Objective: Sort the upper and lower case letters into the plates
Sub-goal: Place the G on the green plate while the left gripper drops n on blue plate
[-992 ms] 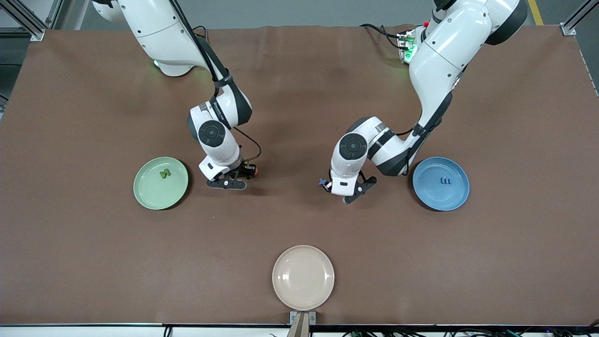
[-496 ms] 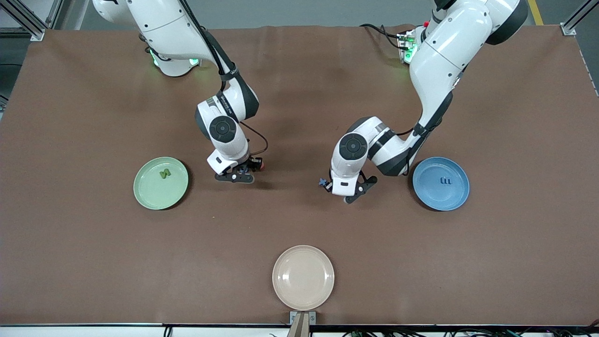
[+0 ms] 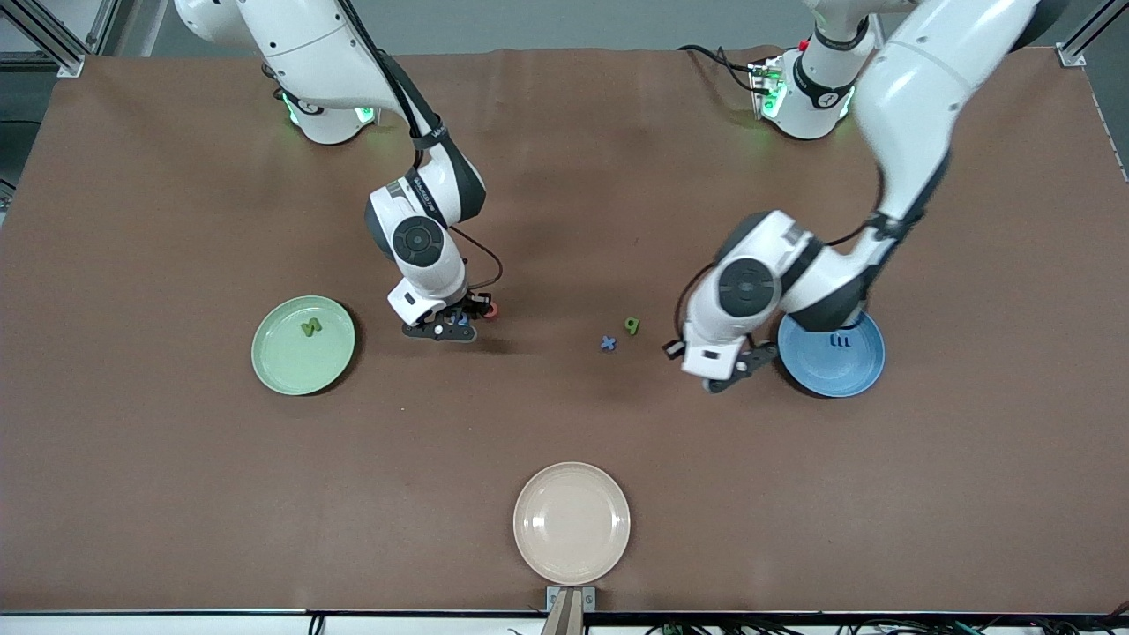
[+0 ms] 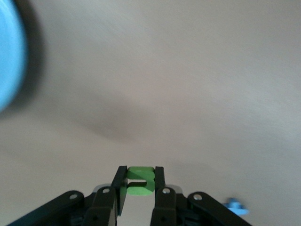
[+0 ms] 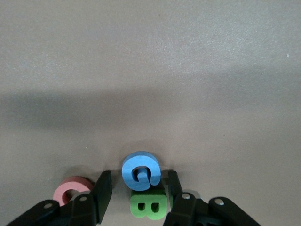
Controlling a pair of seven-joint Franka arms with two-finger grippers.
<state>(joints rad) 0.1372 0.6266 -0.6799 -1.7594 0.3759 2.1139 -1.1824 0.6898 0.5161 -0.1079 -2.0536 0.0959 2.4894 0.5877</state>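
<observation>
Front view: table [image 3: 176,494] fills the frame, brown. Pale green plate [image 3: 302,345] sits left of centre with one green letter in it; blue plate [image 3: 832,351] right of centre with a dark blue letter; cream plate [image 3: 571,523] low at centre, nothing in it.

Left gripper [image 3: 734,370] hangs just at the blue plate's left rim, clamped on a small green letter [image 4: 139,181] (left wrist view shows it pinched between both fingers, lifted off the table). Key relation: the blue plate lies immediately to the right of this gripper in the front frame, so my judgement is that a short sideways carry would put the letter over it. Which letter it is, I cannot read, though its face is turned toward the wrist camera.

Right gripper [image 3: 441,330] is low at centre-left, fingers apart and straddling a blue G [image 5: 141,171], not yet pinching it. A green B [image 5: 148,206] lies just beside the G, deeper between the fingers, and a pink letter [image 5: 73,189] sits outside one finger (crowded; risk of catching the B too). The green plate lies to the left of this gripper in the front frame.

Loose at centre: a blue cross-shaped letter [image 3: 608,343] and a green one [image 3: 631,325], too small to read.
</observation>
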